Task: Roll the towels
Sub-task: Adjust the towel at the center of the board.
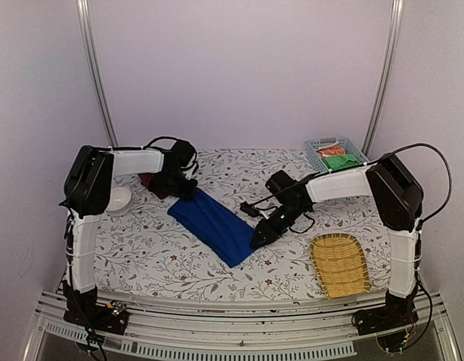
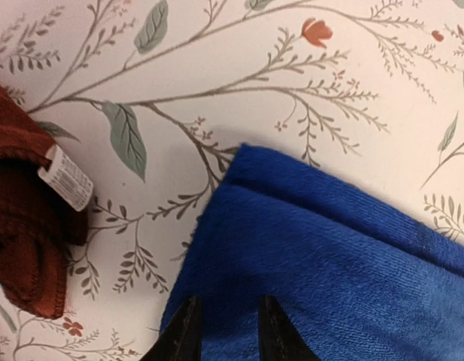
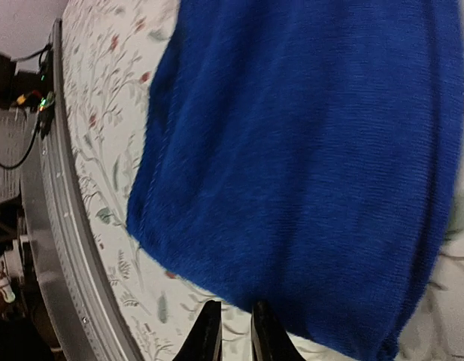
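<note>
Skew is our worry: the left gripper, jaws narrowly parted, hovers over one end of the flat royal-blue terry towel, while the right gripper, its jaws also narrowly parted, meets the other end, so an uneven roll could drift into the bunched reddish-brown terry towel just beside, with the round white bowl beyond.

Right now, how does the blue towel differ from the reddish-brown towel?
The blue towel lies flat as a long strip; the reddish-brown towel is bunched into a small bundle. The reddish-brown towel shows a white label; the blue towel shows none. Both are soft terry cloths on the flowered table.
</note>
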